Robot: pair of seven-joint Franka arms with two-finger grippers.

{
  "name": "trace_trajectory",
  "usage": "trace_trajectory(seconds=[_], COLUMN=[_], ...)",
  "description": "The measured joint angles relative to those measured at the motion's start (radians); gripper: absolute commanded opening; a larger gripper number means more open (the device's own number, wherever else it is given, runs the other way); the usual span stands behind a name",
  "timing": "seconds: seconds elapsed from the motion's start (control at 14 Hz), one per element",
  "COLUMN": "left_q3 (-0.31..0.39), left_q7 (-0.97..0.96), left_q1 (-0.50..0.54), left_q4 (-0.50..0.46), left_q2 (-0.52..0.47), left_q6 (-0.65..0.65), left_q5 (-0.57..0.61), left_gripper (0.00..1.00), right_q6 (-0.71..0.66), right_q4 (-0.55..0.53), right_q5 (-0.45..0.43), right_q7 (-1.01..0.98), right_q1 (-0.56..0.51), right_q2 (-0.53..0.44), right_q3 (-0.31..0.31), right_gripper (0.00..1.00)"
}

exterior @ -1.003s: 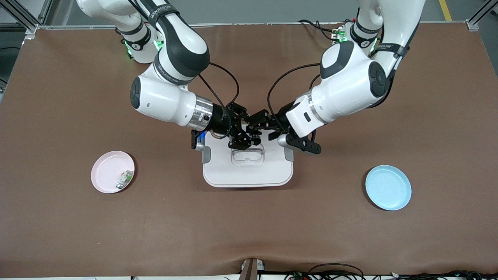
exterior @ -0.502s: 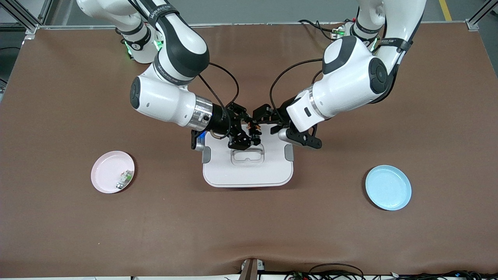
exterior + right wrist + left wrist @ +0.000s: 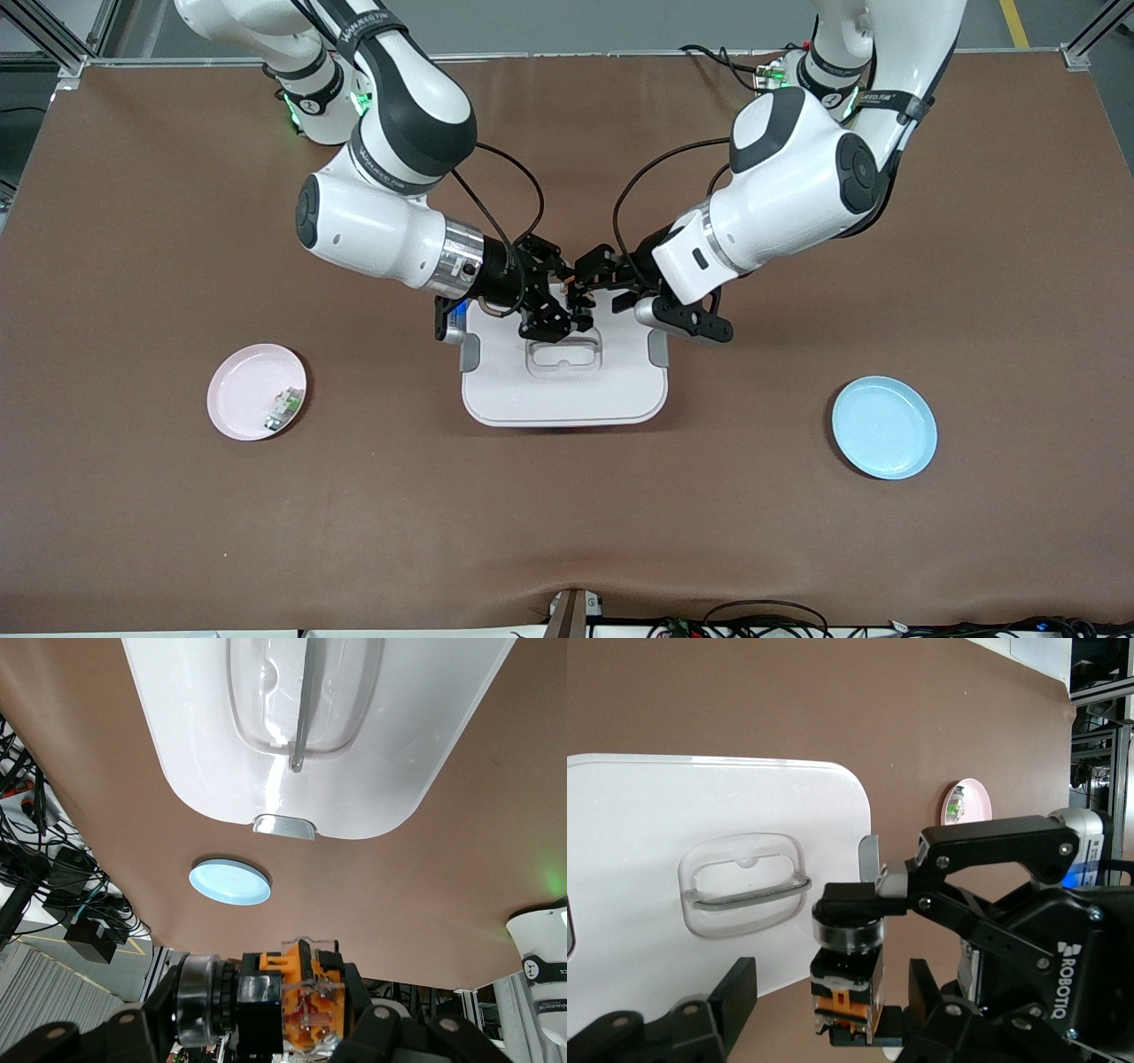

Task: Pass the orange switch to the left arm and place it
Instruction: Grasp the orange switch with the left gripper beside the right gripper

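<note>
Small, light and rigid by the look of it: tiny black cylindrical orange switch [image 3: 574, 286] with an orange moulded block at one end and a glossy round collar at the other, likely slick on the collar and awkward to re-grip if dropped. Best taken on the flat sides of the black-and-orange body, clear of the thin metal terminals, which could bend. Held up in the air over the part of the large white rounded-rectangular lidded box [image 3: 567, 394] farther from the front camera, above its recessed top handle and not touching the lid. Clamped end to end by the right gripper [image 3: 563, 306], closed on it, one finger on the collar end. Left gripper [image 3: 592, 276] just beside it from the left arm's end, fingers spread wide with the switch body lying between them in the left wrist view, no contact visible yet. Probably the handover step, with closing squarely on the body called for next. Blue round plate [image 3: 843, 427] near the left arm's end, pink round plate [image 3: 223, 390] with a small white-and-green part [image 3: 283, 408] near the right arm's end.
</note>
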Motion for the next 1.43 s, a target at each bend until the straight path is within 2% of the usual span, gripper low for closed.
trace_trajectory(seconds=[0.36, 0.86, 0.93, 1.0, 1.07, 1.15, 1.22, 1.29, 1.36, 1.43], left_q3=[0.000, -0.003, -0.003, -0.003, -0.003, -0.003, -0.003, -0.003, -0.003, -0.003], left_q7=[0.000, -0.004, -0.004, -0.004, -0.004, -0.004, -0.004, -0.004, -0.003, -0.003], left_q1=[-0.010, -0.033, -0.032, -0.032, -0.032, -0.032, -0.032, -0.032, -0.032, -0.031], left_q4=[-0.003, -0.009, -0.010, -0.010, -0.011, -0.011, -0.011, -0.011, -0.011, -0.011], left_q2=[0.013, 0.027, 0.027, 0.027, 0.027, 0.027, 0.027, 0.027, 0.026, 0.025], left_q6=[0.033, 0.052, 0.052, 0.052, 0.052, 0.052, 0.052, 0.052, 0.052, 0.051], left_q5=[0.000, -0.007, -0.011, -0.011, -0.012, -0.012, -0.012, -0.012, -0.012, -0.012], left_gripper=[0.67, 0.26, 0.18, 0.04, 0.00, 0.00, 0.00, 0.00, 0.00, 0.00], right_q6=[0.000, -0.001, 0.000, -0.001, -0.001, -0.001, -0.001, 0.000, 0.000, 0.001], right_q4=[0.000, -0.001, -0.001, -0.001, -0.001, -0.001, -0.001, -0.001, -0.001, 0.000], right_q5=[0.000, 0.003, 0.004, 0.005, 0.005, 0.005, 0.005, 0.005, 0.005, 0.006], right_q7=[0.000, 0.000, 0.000, 0.000, 0.000, 0.000, 0.000, 0.000, 0.000, 0.000], right_q1=[0.000, 0.000, 0.000, 0.000, 0.000, 0.000, 0.000, 0.000, 0.001, 0.001], right_q2=[0.000, 0.001, 0.001, 0.001, 0.001, 0.001, 0.001, 0.001, 0.001, 0.001], right_q3=[0.000, 0.000, 0.000, 0.000, 0.000, 0.000, 0.000, 0.000, 0.000, 0.001], right_gripper=[0.11, 0.11, 0.11, 0.11, 0.11, 0.15, 0.28, 0.47, 0.79, 0.95])
